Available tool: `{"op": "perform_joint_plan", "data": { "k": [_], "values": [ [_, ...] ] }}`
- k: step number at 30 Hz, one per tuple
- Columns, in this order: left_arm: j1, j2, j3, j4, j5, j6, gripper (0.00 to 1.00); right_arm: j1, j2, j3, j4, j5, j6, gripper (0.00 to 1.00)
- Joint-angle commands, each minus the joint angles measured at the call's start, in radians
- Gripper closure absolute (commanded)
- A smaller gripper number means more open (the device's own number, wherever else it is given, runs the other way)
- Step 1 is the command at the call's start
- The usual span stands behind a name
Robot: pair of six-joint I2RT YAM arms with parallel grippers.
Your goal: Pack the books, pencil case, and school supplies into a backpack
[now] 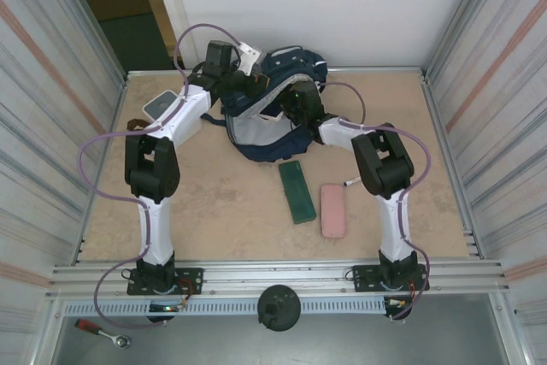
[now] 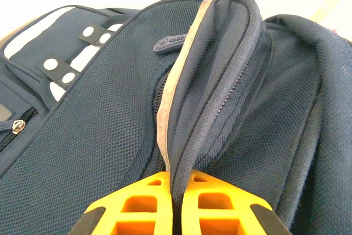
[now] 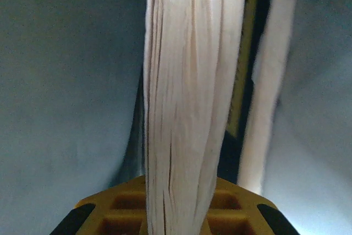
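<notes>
Nearest the lens, the right gripper (image 3: 175, 202) is clamped narrow on a book (image 3: 187, 70). The book's pale page edges rise from between the orange fingers, deep inside the backpack (image 2: 99, 136). The book stands on edge, and its long axis appears to run straight away from the gripper towards the backpack's bottom. Just beside it is a second book (image 3: 243, 81), with a dark cover and a yellow strip.

At the backpack's mouth, the left gripper (image 2: 177, 196) is pinched tight on a fold of the rim and holds it up.

The risks:
- The pages may fan or slide out of the right gripper's thin hold.
- The book's leading corner could snag on its neighbour.
- If the rim slips from the left gripper, the mouth would sag onto the right arm.

A green case (image 1: 297, 191) and a pink case (image 1: 332, 209) lie in front of the backpack, not yet packed.
</notes>
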Motion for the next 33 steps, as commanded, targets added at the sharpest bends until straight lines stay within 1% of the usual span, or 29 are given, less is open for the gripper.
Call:
{"op": "perform_joint_plan", "data": {
  "k": [1,3,5,7,13,17,20,23,28,31,33],
  "values": [
    [0.001,-0.044,0.065,0.103,0.069,-0.046,1.00,-0.010,0.088,0.127,0.044,0.085,0.003,0.80],
    [0.002,-0.039,0.071,0.101,0.068,-0.052,1.00,-0.010,0.109,0.176,0.010,0.067,-0.027,0.70],
    [0.004,-0.036,0.073,0.102,0.068,-0.059,1.00,-0.008,0.088,0.174,-0.033,0.072,-0.096,0.59],
    [0.004,-0.035,0.073,0.107,0.068,-0.062,1.00,-0.009,0.043,0.129,-0.040,0.074,-0.131,0.53],
    [0.009,-0.030,0.068,0.115,0.069,-0.078,1.00,-0.018,-0.119,-0.065,-0.002,0.028,-0.192,0.53],
    [0.011,-0.024,0.066,0.108,0.051,-0.075,1.00,-0.023,-0.241,-0.194,0.026,-0.035,-0.242,0.52],
    [0.011,-0.017,0.065,0.096,0.031,-0.070,1.00,-0.032,-0.353,-0.295,0.001,-0.080,-0.297,0.51],
    [0.013,-0.014,0.056,0.081,0.012,-0.062,1.00,-0.041,-0.484,-0.393,-0.095,-0.085,-0.375,0.49],
    [0.011,-0.021,-0.011,0.103,-0.006,-0.073,1.00,-0.069,-0.709,-0.540,-0.363,-0.016,-0.541,0.44],
    [0.011,-0.031,-0.070,0.132,0.001,-0.089,1.00,-0.097,-0.798,-0.597,-0.490,0.006,-0.610,0.41],
    [0.010,-0.041,-0.109,0.161,0.000,-0.105,1.00,-0.120,-0.834,-0.630,-0.535,0.001,-0.633,0.40]
  ]
}}
